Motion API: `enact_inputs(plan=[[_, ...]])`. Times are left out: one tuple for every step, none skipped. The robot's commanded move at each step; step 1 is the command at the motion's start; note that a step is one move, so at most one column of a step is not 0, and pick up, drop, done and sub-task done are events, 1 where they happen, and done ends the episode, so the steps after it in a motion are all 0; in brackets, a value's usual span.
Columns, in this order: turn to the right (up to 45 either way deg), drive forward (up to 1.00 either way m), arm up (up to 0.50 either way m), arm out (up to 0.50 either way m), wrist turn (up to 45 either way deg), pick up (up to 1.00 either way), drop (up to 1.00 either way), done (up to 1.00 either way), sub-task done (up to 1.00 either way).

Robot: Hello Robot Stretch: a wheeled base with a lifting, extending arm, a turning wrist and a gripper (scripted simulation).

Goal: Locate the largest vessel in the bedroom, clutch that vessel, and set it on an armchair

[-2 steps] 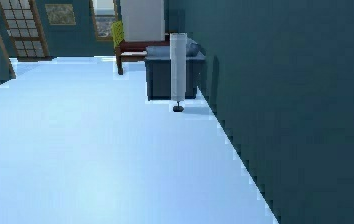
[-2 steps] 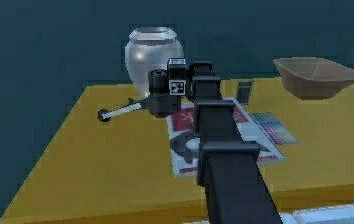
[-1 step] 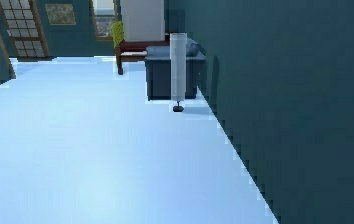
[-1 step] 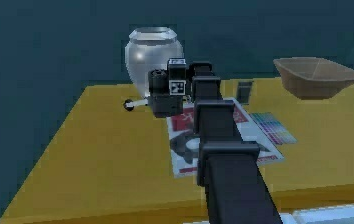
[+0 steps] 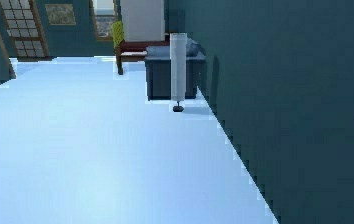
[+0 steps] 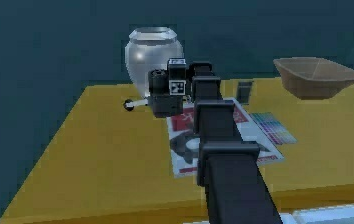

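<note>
Desk: Arm side view, left to right pls.

Op: I see a yellow table (image 6: 90, 150), its left edge running off toward the view's bottom-left corner. Near the table's far edge, left of centre, stands the vessel (image 6: 150, 48): big, round-bodied, clear glass, upright. The gripper (image 6: 139, 102) sits just in front of it in the pic, w/ a thin, dark-tipped finger poking left.

Desk: Touching? Got hold of it?

Op: Can't tell either. The vessel stands on the table right behind the gripper, so I can't say whether the fingers have anything, nor what state they're in.

Desk: Further right?

Op: Two white squares (image 6: 177, 86) w/ black marks, then the arm (image 6: 225, 165), a dark bar coming up from the bottom edge over the table's middle. Under it & to its right lie flat papers (image 6: 270, 128) w/ coloured print. Beyond them, near the far edge, there's a small dark obj (image 6: 243, 90), too small to ID. At the table's far right corner sits a brown bowl (image 6: 320, 76).

Desk: Fwd view?

Op: Pale floor (image 5: 95, 140). In the top-left corner is a latticed door or window (image 5: 20, 25), then a framed picture (image 5: 59, 13) on the back wall. Right of that is a wood-framed piece (image 5: 119, 40) w/ a yellow-green back; I can't ID it for sure. Next comes a dark cabinet (image 5: 163, 78) against the dark teal wall (image 5: 295, 90), w/ a tall pale column (image 5: 178, 60) on a small dark foot in front of it.
</note>
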Motion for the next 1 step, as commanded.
enact_inputs(plan=[[0.0,0.00,0.00,0.00,-45.0,0.00,0.00,0.00,0.00]])
